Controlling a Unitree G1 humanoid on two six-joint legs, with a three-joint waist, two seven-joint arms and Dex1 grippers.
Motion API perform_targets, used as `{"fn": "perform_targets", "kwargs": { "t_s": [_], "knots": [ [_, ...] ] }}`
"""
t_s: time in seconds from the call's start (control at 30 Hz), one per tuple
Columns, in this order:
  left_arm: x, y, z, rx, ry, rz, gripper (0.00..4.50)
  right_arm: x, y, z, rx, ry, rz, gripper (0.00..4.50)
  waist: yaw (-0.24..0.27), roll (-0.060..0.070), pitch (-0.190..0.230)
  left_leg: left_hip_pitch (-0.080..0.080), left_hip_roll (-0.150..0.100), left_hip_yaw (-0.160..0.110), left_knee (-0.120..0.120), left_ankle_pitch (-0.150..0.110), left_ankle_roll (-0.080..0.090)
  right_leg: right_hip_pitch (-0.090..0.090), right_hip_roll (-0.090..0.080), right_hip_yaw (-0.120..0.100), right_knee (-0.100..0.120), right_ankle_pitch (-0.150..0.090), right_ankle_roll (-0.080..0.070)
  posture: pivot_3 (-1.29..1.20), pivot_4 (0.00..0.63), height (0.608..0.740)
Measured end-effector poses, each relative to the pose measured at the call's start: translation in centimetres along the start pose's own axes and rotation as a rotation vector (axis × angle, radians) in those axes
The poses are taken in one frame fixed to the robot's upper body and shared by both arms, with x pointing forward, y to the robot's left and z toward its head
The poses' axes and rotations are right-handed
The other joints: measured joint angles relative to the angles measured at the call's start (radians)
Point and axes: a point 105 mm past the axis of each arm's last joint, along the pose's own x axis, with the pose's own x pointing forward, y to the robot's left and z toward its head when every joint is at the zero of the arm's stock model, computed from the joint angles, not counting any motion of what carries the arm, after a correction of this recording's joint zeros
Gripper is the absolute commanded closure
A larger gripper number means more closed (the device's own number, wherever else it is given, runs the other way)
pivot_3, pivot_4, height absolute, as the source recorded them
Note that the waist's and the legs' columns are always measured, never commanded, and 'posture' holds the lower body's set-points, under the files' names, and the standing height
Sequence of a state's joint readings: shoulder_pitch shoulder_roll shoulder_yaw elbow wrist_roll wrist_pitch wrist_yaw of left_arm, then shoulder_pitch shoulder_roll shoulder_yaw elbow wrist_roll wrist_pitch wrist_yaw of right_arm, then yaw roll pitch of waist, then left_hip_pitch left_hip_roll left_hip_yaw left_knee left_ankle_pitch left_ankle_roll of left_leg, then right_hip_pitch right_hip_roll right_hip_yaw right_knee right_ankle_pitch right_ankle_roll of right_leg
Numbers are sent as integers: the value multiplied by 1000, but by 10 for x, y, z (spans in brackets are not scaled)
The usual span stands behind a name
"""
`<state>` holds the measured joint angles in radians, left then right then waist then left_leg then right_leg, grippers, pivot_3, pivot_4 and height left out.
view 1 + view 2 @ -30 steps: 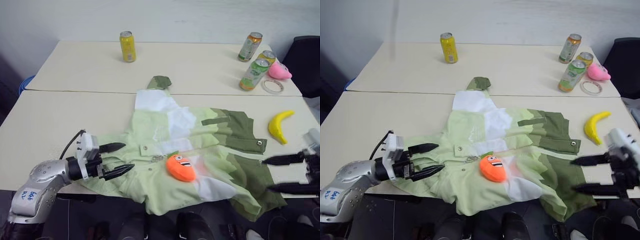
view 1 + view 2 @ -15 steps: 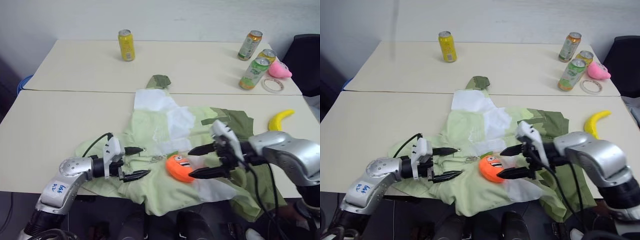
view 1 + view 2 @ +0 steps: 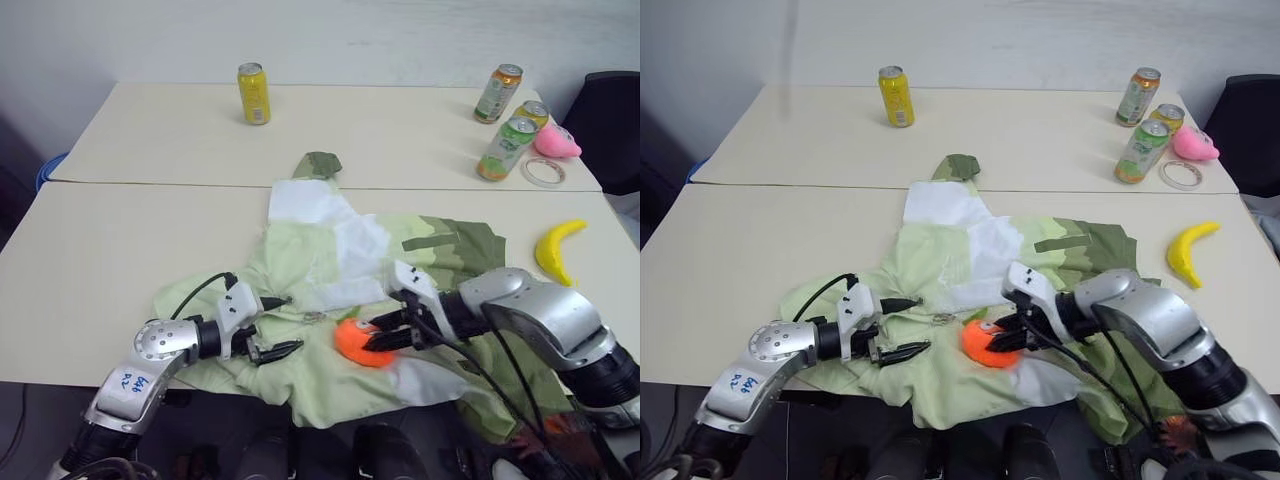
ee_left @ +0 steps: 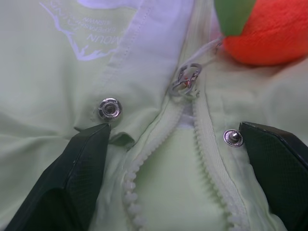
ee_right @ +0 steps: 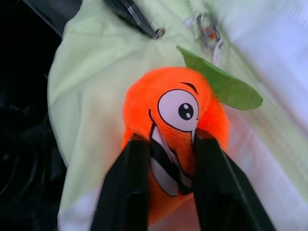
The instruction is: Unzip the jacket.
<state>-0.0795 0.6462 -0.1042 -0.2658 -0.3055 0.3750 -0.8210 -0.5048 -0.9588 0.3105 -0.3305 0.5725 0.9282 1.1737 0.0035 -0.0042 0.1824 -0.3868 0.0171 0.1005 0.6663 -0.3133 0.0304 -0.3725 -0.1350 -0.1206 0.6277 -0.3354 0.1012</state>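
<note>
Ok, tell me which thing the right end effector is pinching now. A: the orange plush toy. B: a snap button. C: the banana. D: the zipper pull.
A: in the right wrist view the right end effector has its two black fingers pressed into the orange plush toy lying on the jacket, while the zipper pull sits free beyond the toy.

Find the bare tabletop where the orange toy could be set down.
Free: the near table left of the jacket, and the far table between the yellow can and the three cans. A smaller patch lies between jacket and banana. Crowded: the far right corner with cans, pink toy and tape ring.
</note>
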Motion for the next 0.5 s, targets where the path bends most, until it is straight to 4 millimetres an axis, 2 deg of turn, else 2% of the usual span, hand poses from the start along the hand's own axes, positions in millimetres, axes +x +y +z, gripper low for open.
{"fn": "perform_targets", "kwargs": {
  "t_s": [0.03,0.13,0.27,0.4,0.5],
  "knots": [
    [-2,0,-1,0,4,2,0,-12,-3,-5,12,12,-18,4472,-1,0,0,0,0,0,0,0,0,0,0,0,0,0,0,0,150,740],
    [-5,1,-3,3,21,5,0,-44,-14,-18,40,7,-95,4489,-4,0,0,2,1,0,0,0,0,2,0,0,-1,0,0,0,150,740],
    [-9,2,-6,15,43,2,0,-91,-34,-50,92,72,-260,4489,-5,3,-2,4,1,1,-1,0,0,4,0,0,-2,0,0,0,150,740],
    [-12,5,-12,32,71,10,0,-144,-60,-82,174,106,-496,4489,-7,5,-3,19,2,3,-5,-2,-1,17,0,1,-6,0,0,0,150,740],
    [-12,7,-14,29,71,16,0,-179,-76,-107,222,136,-692,4489,-8,10,-7,19,3,4,-5,-3,-2,16,1,2,-6,0,0,0,150,740]
  ]
}}
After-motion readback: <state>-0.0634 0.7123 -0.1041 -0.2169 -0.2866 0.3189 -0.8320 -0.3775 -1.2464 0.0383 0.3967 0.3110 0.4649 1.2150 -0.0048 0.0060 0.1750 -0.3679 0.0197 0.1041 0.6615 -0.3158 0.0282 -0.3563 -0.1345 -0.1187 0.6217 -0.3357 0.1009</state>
